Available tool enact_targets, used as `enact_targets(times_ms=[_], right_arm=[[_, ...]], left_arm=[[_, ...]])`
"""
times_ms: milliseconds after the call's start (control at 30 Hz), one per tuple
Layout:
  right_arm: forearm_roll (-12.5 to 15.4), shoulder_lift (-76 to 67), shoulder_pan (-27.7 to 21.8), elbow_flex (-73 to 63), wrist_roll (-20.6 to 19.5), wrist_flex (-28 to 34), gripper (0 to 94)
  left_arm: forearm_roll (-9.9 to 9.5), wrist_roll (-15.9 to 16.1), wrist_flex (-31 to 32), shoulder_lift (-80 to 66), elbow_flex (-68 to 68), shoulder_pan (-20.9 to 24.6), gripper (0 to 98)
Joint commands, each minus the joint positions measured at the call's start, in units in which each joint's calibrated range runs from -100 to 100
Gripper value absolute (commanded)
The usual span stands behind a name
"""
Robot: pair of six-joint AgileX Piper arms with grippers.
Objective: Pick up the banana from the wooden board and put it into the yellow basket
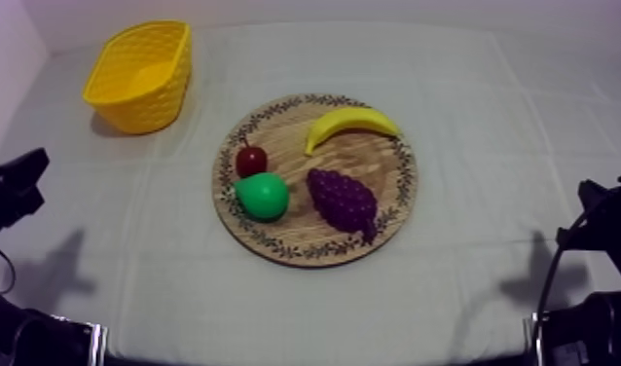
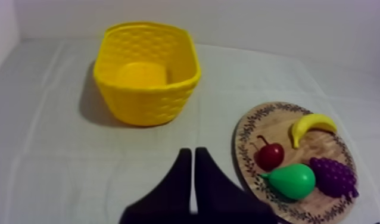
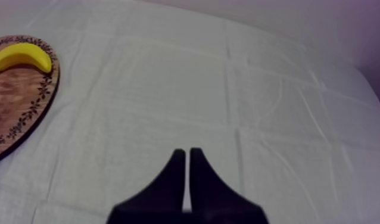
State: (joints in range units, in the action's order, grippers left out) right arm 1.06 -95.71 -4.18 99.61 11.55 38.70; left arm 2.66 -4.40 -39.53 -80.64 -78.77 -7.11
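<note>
progress: nothing done yet | wooden board (image 1: 295,136) ahead of both finger pairs | yellow basket (image 2: 146,104) empty, beyond my left gripper (image 2: 193,154) | banana (image 1: 351,123) on the board, well apart from either gripper | left gripper and right gripper (image 3: 187,155) fingers pressed together, holding nothing | to do: reach, grasp, carry, drop

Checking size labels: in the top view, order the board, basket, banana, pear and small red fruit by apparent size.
1. wooden board
2. yellow basket
3. banana and pear: too alike to rank; banana longer, pear fuller
4. small red fruit
</note>
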Motion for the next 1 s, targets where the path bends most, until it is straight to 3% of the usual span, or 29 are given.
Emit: enact_targets(times_ms=[0, 333, 500, 800, 967], right_arm=[[-0.01, -0.05, -0.03, 0.05, 0.0, 0.01, 0.4], [-0.01, -0.05, -0.03, 0.05, 0.0, 0.01, 0.4], [-0.01, -0.05, -0.03, 0.05, 0.0, 0.01, 0.4], [-0.01, -0.05, -0.03, 0.05, 0.0, 0.01, 0.4], [-0.01, -0.05, -0.03, 0.05, 0.0, 0.01, 0.4]], left_arm=[[0.05, 0.37, -0.83, 6.21, 5.72, -2.07, 0.1], [1.82, 2.59, -2.31, 21.94, 15.65, -8.97, 0.1], [1.96, 4.47, 1.01, 28.6, 17.34, -12.76, 0.1], [-0.59, 3.16, 0.02, 42.56, 24.98, -18.57, 0.1], [-3.24, 0.24, -0.37, 51.35, 30.78, -21.81, 0.1]])
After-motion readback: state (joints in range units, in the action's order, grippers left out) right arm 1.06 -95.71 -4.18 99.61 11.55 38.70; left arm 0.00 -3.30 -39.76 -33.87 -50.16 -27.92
